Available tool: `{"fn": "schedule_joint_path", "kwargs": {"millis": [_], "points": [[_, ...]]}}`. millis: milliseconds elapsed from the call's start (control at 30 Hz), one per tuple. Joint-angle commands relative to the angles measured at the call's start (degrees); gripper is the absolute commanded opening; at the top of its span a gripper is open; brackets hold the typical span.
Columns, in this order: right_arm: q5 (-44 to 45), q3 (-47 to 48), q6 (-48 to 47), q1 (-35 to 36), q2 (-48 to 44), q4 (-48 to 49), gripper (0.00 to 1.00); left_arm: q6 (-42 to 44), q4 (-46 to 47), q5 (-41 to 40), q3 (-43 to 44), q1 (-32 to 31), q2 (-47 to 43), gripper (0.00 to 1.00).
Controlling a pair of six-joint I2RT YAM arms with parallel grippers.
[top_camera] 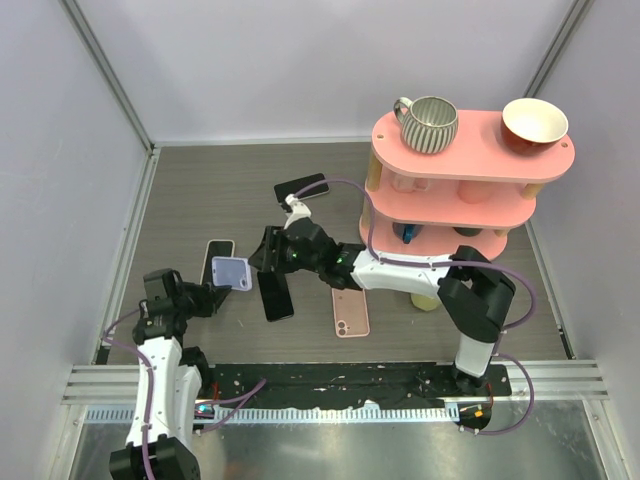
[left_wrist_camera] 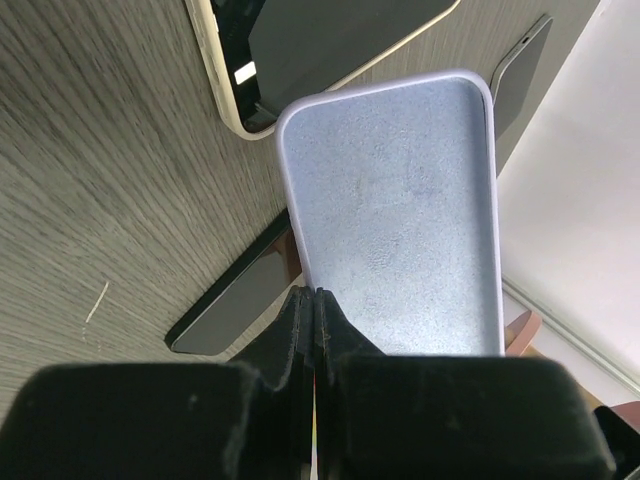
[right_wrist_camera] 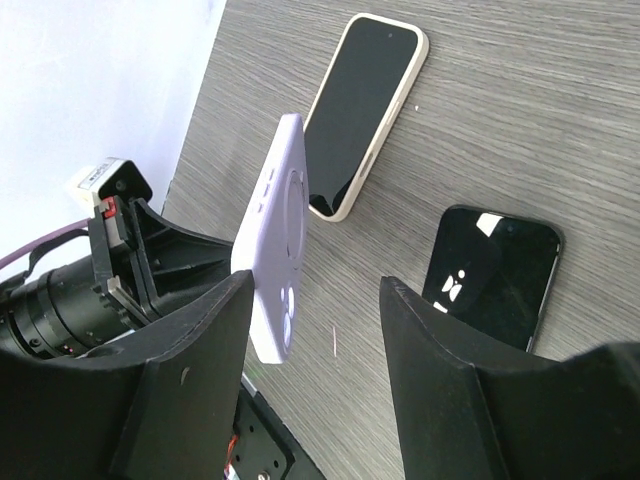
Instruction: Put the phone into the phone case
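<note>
Grey wood-grain table [top_camera: 200, 190] carries a pink shelf [top_camera: 480, 142] at right. The right claw [right_wrist_camera: 315, 300] hangs partly open and empty just beside the lilac case, probably lining up a handover. The left claw [left_wrist_camera: 315, 300] pinches the lilac case [left_wrist_camera: 400, 210] clear of the table, presenting it to the right claw. The left wrist and top views show its hollow inside; the right wrist view shows its back.

Bright, even light — soft shadows; left wrist fingers [left_wrist_camera: 150, 420] out of focus, glare on dark phone [right_wrist_camera: 495, 275].
</note>
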Motion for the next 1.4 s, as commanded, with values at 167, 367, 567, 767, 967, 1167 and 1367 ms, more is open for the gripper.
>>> {"fn": "schedule_joint_path", "kwargs": {"millis": [167,367,567,767,967,1167,1367], "points": [[1.2,-3.9,-0.7,0.5,-5.6,4.6,0.62,-1.5,5.3,2.6,3.1,-0.3,0.1,0.00],[3.4,-6.5,-0.5,0.6,-9.9,4.9,0.66,-2.7,5.7,2.3,2.7,-0.3,0.4,0.00],[0.2,-4.3,0.7,0.6,-6.1,5.1,0.67,-2.7,5.8,3.2,3.5,-0.3,0.5,0.00],[-1.3,0.7,1.0,1.0,-1.4,2.4,0.60,-0.2,9.6,5.5,3.6,-0.2,0.5,0.00],[-1.2,1.2,-1.5,0.7,-1.1,4.0,0.17,2.9,15.0,8.4,3.4,-0.5,0.8,0.00],[-6.5,0.1,-12.1,-3.8,-5.9,-4.4,0.01,12.9,26.9,18.5,1.9,-0.5,3.1,0.59],[-19.3,-2.3,-27.6,-12.2,-14.4,-21.2,0.01,32.4,22.8,20.2,8.8,-1.8,3.2,0.58]]}}
